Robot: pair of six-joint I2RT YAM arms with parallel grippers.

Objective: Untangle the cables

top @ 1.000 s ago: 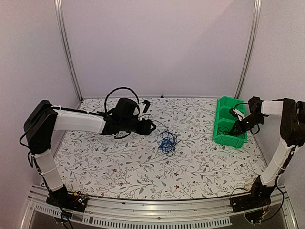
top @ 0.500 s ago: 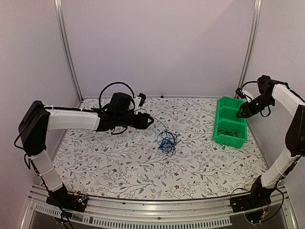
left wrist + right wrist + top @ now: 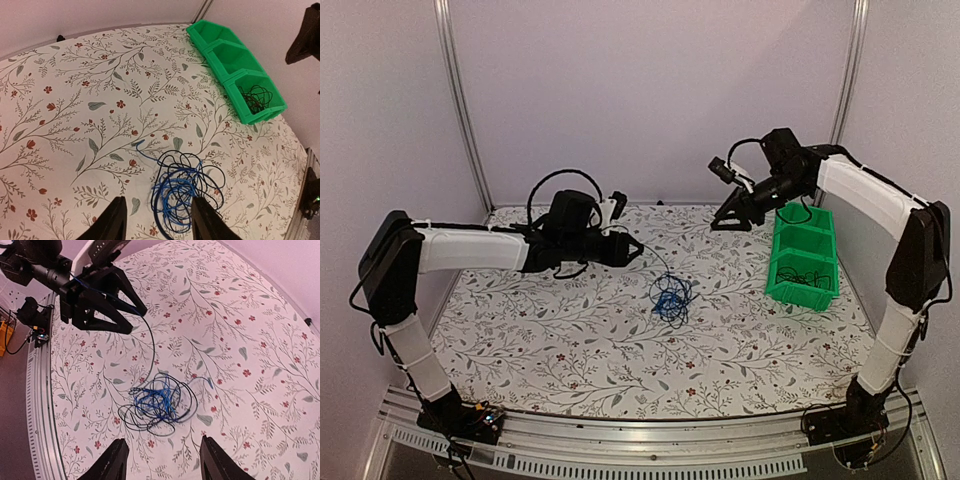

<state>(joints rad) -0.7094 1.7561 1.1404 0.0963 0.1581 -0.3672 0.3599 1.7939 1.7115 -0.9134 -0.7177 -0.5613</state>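
The cables [image 3: 670, 297] lie in a loose tangle of thin black wires and one bright blue wire on the flowered table, seen also in the left wrist view [image 3: 182, 187] and the right wrist view [image 3: 157, 405]. My left gripper [image 3: 632, 250] hovers just left of the tangle with its jaws apart; a thin black strand [image 3: 150, 347] runs from its fingertip down to the tangle. In its own view the left gripper [image 3: 157, 222] frames the tangle below. My right gripper [image 3: 720, 222] hangs open high above the table, with nothing between the fingers [image 3: 165, 460].
A green three-compartment bin [image 3: 798, 297] stands at the right edge of the table, and its near compartment holds coiled black cable [image 3: 255, 97]. Metal frame posts rise at the back corners. A rail runs along the front edge.
My right arm rose out of the green bin and swung left over the table, its jaws opening. The left gripper's jaws narrowed a little; the tangle did not move.
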